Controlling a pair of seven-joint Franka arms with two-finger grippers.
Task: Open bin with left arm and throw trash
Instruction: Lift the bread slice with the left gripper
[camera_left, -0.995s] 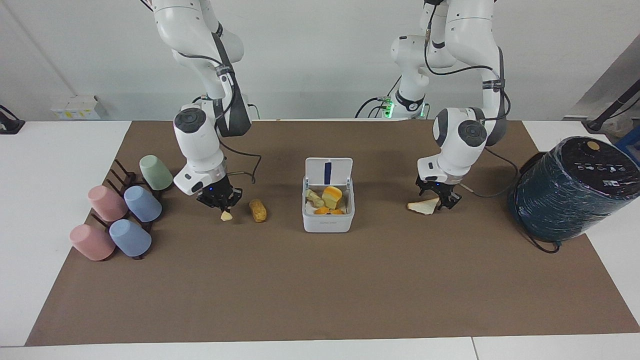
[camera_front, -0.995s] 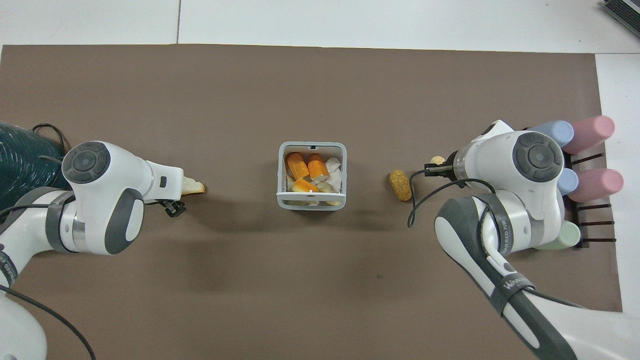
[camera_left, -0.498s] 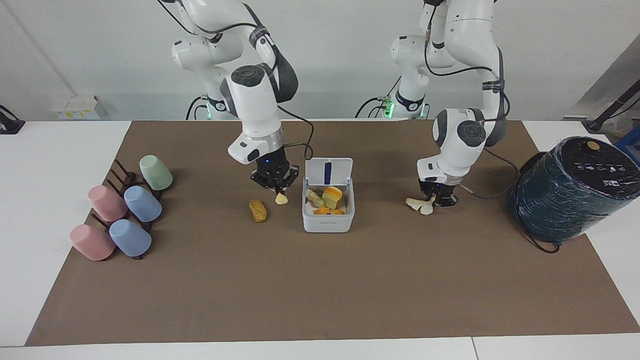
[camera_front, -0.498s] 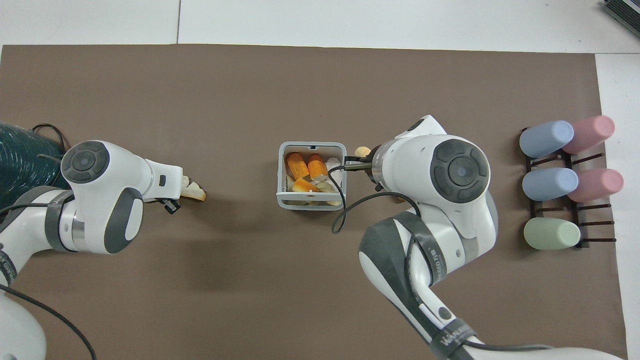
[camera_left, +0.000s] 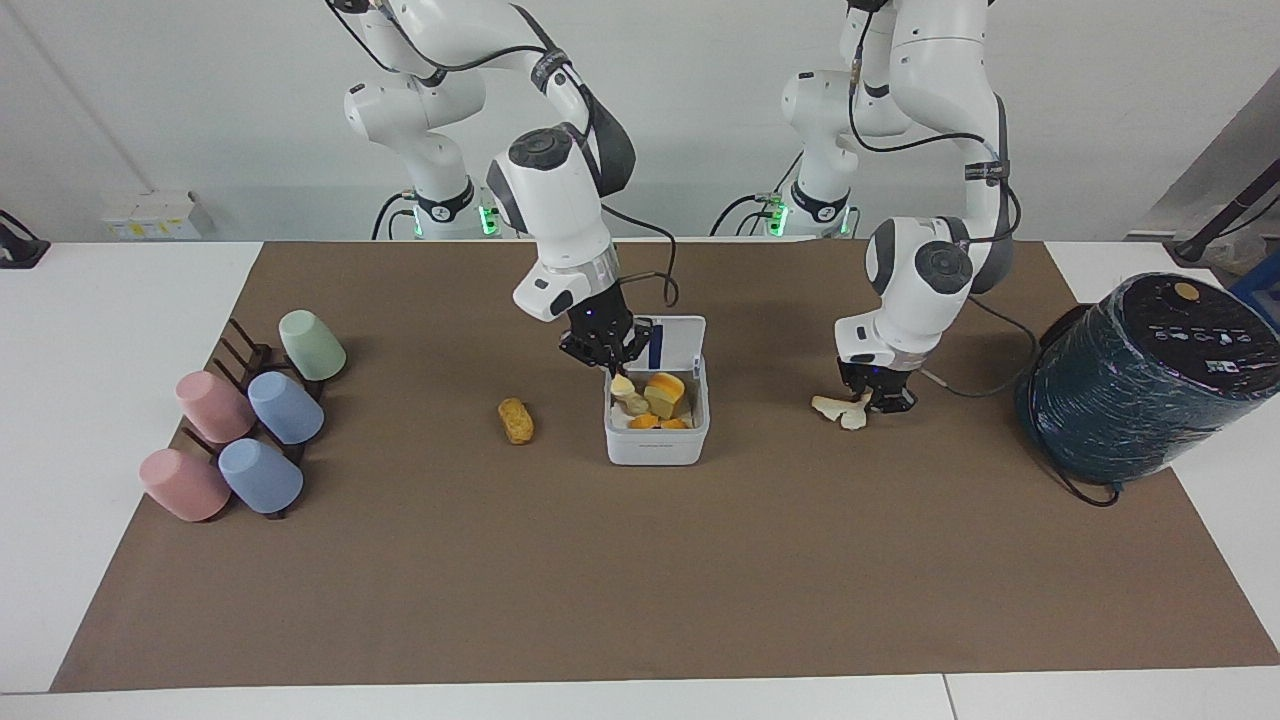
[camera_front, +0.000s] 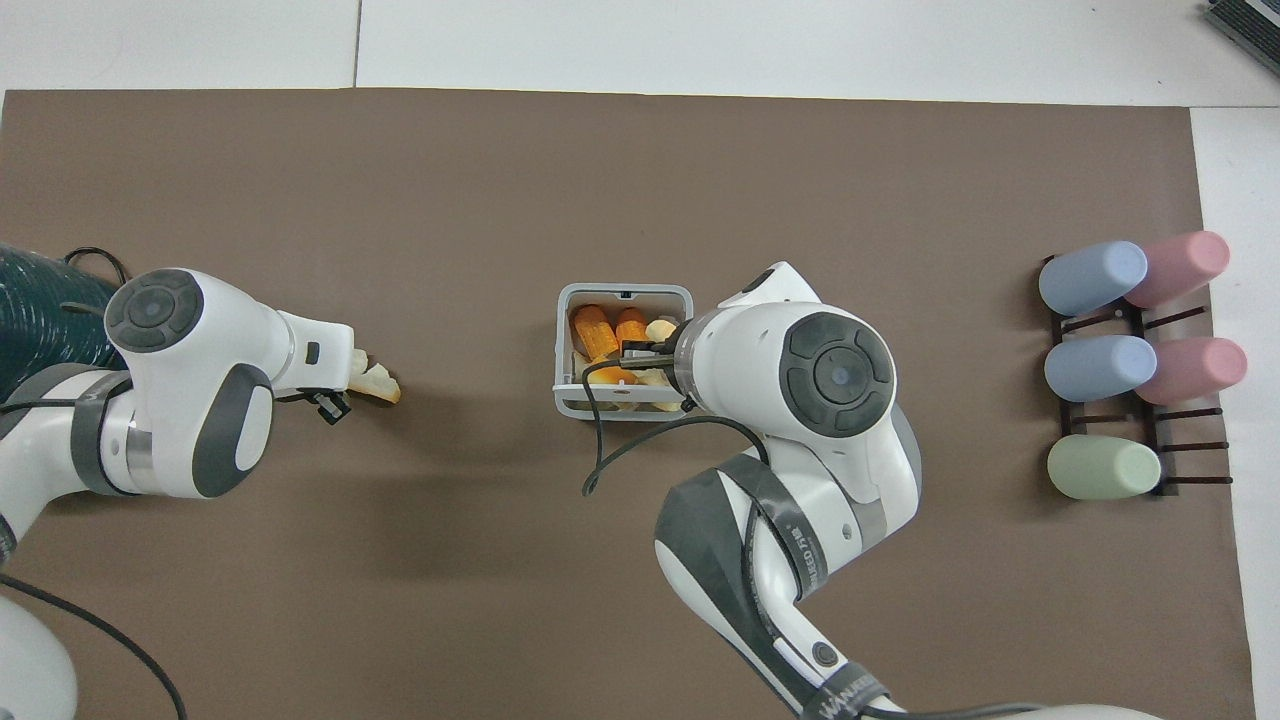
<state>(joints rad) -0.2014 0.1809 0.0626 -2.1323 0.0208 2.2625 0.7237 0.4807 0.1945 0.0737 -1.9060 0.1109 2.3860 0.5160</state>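
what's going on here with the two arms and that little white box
The right arm is clearing food scraps into the open bin, which already holds several pieces. The right pincer is over the bin with the pale yellow lump. The left pincer is shut on the white bread slice, down at the mat toward its own end of the table. The golden-brown bun piece lies on the mat beside the bin, toward the right arm's end, not yet picked up.

Facing high; overhead steep; shared table (camera_left: 640, 560).
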